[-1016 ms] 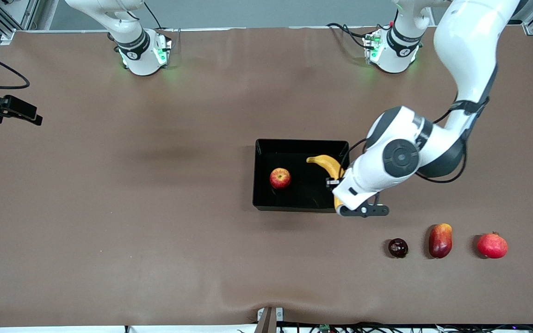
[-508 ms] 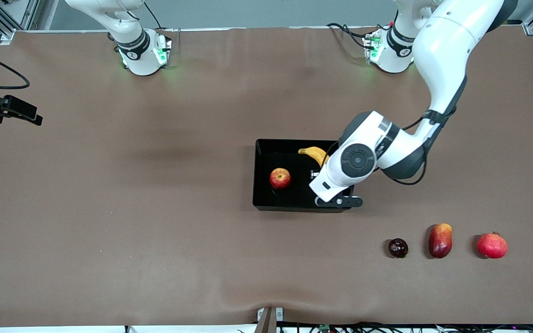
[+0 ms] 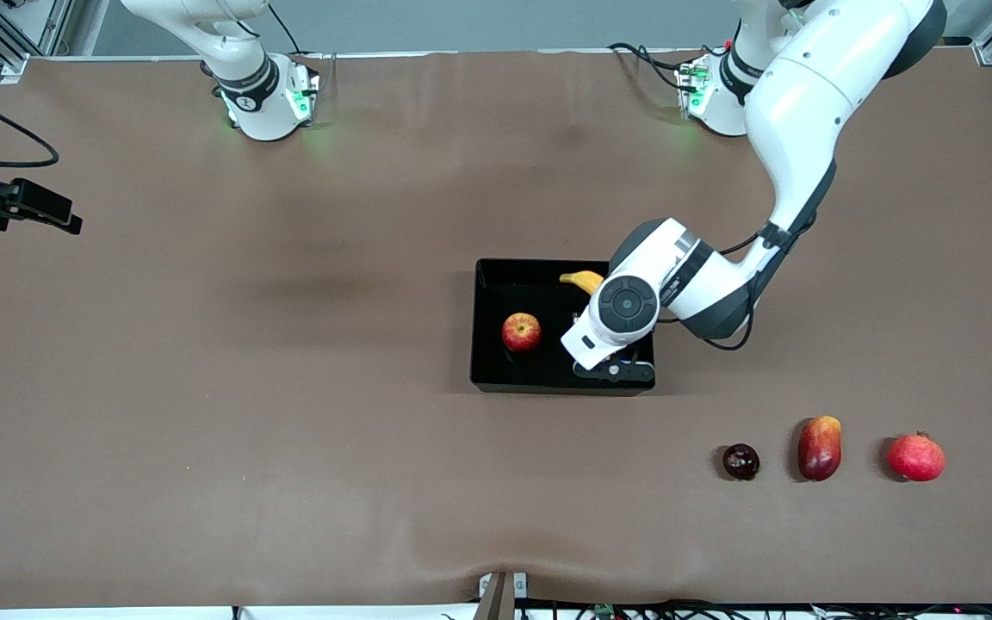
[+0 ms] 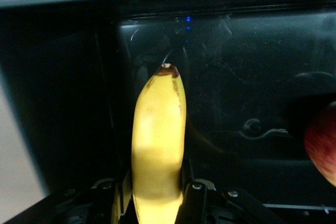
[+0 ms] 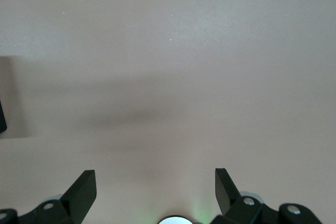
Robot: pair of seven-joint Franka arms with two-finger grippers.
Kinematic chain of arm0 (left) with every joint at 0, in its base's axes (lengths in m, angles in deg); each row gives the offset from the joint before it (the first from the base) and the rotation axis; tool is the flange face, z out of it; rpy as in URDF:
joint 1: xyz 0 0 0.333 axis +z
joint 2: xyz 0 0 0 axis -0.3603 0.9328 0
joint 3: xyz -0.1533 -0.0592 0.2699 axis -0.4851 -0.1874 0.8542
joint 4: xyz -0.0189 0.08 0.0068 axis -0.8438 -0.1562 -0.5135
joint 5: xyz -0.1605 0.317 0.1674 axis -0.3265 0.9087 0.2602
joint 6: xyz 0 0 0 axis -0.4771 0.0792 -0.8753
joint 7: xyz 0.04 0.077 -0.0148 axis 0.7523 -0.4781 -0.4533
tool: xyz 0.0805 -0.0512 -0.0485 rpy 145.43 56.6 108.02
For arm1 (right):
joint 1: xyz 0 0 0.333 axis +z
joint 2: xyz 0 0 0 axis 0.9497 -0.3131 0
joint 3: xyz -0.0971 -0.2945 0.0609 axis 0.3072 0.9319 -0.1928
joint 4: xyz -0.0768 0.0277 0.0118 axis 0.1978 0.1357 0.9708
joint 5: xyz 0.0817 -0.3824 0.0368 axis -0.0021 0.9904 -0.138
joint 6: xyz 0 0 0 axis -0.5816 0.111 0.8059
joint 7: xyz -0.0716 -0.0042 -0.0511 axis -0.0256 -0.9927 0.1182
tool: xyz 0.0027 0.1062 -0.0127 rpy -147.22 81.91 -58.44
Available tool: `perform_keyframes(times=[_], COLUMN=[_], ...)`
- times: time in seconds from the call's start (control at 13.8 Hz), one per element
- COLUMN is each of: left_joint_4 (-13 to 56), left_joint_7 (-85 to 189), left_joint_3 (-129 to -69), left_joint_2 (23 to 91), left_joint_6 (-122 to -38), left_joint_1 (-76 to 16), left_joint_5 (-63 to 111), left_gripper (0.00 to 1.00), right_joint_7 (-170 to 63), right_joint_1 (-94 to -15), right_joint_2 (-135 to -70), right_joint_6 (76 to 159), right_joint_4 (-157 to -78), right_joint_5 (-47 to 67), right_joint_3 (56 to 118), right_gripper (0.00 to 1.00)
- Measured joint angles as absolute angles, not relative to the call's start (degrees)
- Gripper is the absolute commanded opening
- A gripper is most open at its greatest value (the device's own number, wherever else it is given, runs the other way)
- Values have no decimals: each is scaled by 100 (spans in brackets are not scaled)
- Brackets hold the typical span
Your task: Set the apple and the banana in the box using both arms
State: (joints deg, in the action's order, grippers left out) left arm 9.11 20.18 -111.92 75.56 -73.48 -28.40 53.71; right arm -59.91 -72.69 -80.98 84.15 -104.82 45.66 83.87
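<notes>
Now the left gripper (image 4: 157, 203) grips the banana (image 4: 158, 150) over the box (image 3: 487, 379) — apple (image 3: 521, 332) apart.

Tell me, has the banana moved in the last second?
Yes. Shut in the left gripper, the banana has been carried from the box wall at the left arm's end to farther over the box, closer to the resting apple.

We see two white jointed arms (image 3: 793, 103) with black joint bands, green-lit bases (image 3: 268, 103) and thin black cables — our dark grippers (image 5: 156, 195) show blocky black fingers (image 5: 83, 191) and small silver screws.
</notes>
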Motion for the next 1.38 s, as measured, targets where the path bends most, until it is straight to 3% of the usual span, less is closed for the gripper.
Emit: perform_keyframes(times=[0.22,0.36,0.44,0.51,0.87,1.02,1.38], left_joint_4=[908,907,906,902,631,346,23], left_joint_7=[1889,1853,1850,1845,1838,1838,1833], left_joint_3=[-11168,-11079,-11018,-10955,-10900,-10916,-10903], left_joint_2=[7759,7851,7877,7895,7886,7669,6193], left_joint_6=[-7875,-8031,-8049,-8061,-8034,-7640,-6443], left_joint_1=[-2860,-2909,-2968,-3028,-3079,-3073,-2824], left_joint_5=[5399,5403,5404,5404,5409,5409,5409], left_gripper=[0,15,52,100,100,100,100], right_joint_7=[-5991,-5991,-5991,-5991,-5991,-5996,-6001], right_joint_1=[-7269,-7268,-7265,-7263,-7227,-7181,-7192], right_joint_2=[-8098,-8098,-8098,-8100,-8256,-8290,-8282], right_joint_6=[8418,8422,8422,8419,8438,8455,8435], right_joint_4=[-10480,-10473,-10472,-10472,-10479,-10462,-10111], right_joint_5=[4566,4566,4566,4566,4566,4568,4576], right_joint_3=[8388,8387,8387,8387,8385,8384,8437], right_gripper=[100,100,100,100,100,100,100])
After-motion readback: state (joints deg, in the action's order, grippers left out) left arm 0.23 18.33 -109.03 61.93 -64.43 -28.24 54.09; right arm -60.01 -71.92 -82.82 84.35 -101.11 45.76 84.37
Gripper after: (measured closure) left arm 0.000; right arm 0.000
